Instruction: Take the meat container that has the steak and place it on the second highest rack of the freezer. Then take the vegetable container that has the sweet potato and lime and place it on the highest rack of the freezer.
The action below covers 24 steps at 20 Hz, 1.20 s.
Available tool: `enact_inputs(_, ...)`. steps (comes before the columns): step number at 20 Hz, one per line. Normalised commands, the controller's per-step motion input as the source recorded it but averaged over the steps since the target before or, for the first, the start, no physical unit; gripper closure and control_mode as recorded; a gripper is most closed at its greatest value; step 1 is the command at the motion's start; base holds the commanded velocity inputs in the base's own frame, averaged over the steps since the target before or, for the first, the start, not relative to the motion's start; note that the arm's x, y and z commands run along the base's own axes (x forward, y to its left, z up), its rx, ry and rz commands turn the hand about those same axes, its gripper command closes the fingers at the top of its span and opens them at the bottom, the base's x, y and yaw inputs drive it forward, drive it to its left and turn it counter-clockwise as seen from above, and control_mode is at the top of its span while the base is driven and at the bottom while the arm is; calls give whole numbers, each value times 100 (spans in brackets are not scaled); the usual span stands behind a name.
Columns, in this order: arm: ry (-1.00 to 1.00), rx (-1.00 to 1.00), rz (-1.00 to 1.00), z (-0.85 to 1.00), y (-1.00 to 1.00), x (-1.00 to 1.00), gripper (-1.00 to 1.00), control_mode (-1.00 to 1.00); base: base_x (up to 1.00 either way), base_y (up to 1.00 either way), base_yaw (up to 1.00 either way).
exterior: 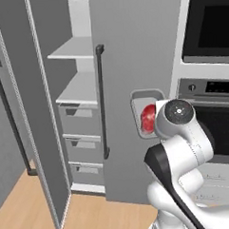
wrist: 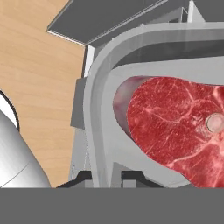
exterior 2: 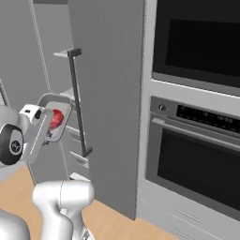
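Holding the steak (wrist: 179, 127), the meat container (wrist: 98, 109) sits in the pincer (wrist: 107, 177).

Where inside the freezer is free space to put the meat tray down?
Both white shelves of the freezer look bare: the highest rack and the shelf below it, directly above the drawers. The gap between open door and closed panel is narrow.

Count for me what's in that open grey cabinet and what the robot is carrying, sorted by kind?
White shelves in the freezer: 2 (upper, lower)
Grey drawers: 3 (top)
Long black door handles: 2 (one)
Trays held up: 1, the meat container
Steaks: 1
Total: 9
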Motion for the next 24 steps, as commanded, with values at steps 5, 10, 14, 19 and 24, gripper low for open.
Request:
enact_inputs(5,0,0,0,0,0,0,100,100,18,69,0)
enact_inputs(10,0,0,0,0,0,0,100,100,22,40,0)
enact_inputs(14,0,0,0,0,0,0,100,100,23,25,0)
enact_inputs(19,0,0,0,0,0,0,100,100,36,40,0)
enact_inputs(24,0,0,0,0,0,0,100,100,38,19,0)
